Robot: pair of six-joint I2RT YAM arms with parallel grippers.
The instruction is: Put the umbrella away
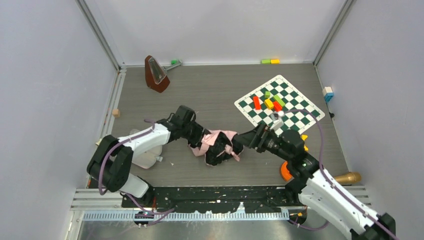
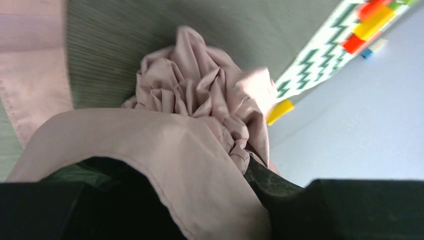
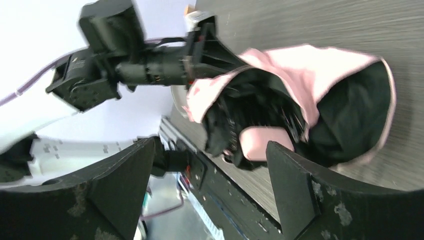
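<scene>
My left pincer (image 1: 196, 140) is pinched on a fold of pale pink canopy (image 2: 190, 165), not on anything rigid. My right pincer (image 1: 243, 141) stands wide and holds nothing, with the pink handle (image 3: 261, 143) just beyond its fingertips. The umbrella (image 1: 218, 146) hangs crumpled over the tabletop (image 1: 210, 95) between the two, near the front edge.

My worry is that cloth alone may slide out of the left grip, or that a pull will drag the bundle open instead of gathering it. If the right closes now, it could catch loose black fabric rather than the handle. Farther right, a swing of that arm could sweep the blocks (image 1: 270, 102) off the chessboard (image 1: 295, 97).
</scene>
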